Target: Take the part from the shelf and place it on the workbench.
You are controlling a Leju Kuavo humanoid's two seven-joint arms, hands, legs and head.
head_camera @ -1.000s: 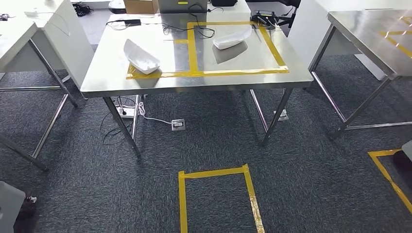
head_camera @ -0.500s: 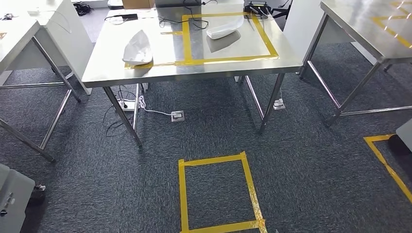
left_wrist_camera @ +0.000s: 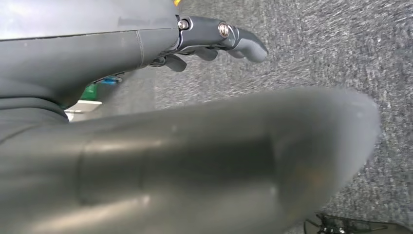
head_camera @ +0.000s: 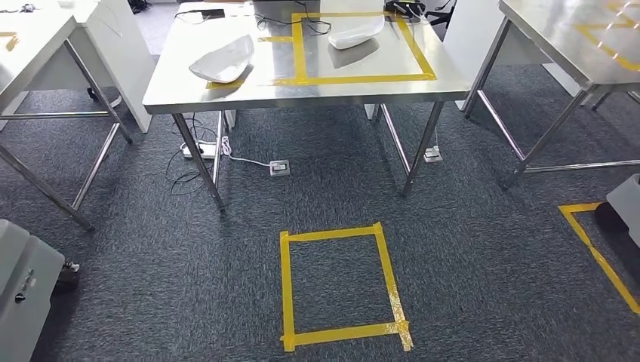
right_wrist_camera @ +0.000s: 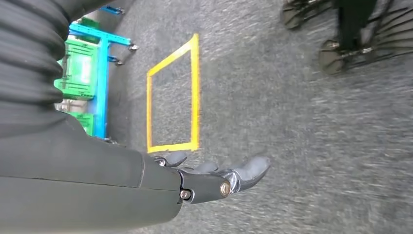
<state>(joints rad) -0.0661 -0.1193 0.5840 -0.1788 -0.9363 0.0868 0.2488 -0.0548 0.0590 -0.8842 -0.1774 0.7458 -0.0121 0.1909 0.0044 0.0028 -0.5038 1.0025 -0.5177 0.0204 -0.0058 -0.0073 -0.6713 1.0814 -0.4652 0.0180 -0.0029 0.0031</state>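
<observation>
Two white curved parts lie on the steel workbench (head_camera: 317, 90) ahead in the head view: one part (head_camera: 223, 60) on the left corner of the yellow tape rectangle (head_camera: 355, 78), the other part (head_camera: 356, 32) inside it at the back. My left hand (left_wrist_camera: 195, 156) hangs over grey carpet, its fingers (left_wrist_camera: 229, 36) stretched out and holding nothing. My right hand (right_wrist_camera: 204, 183) also hangs above the carpet with fingers apart and nothing in it. A blue shelf with green bins (right_wrist_camera: 92, 73) stands beyond it in the right wrist view.
A yellow tape square (head_camera: 343, 283) marks the carpet in front of the workbench. Steel tables stand at the left (head_camera: 30, 45) and right (head_camera: 573, 38). A power strip with cables (head_camera: 198, 151) lies under the bench. A grey case (head_camera: 23, 294) sits at lower left.
The whole head view has shifted: the workbench sits higher and farther in the picture and the floor tape square is now fully in sight. The left part on the bench has turned; the right one has not moved.
</observation>
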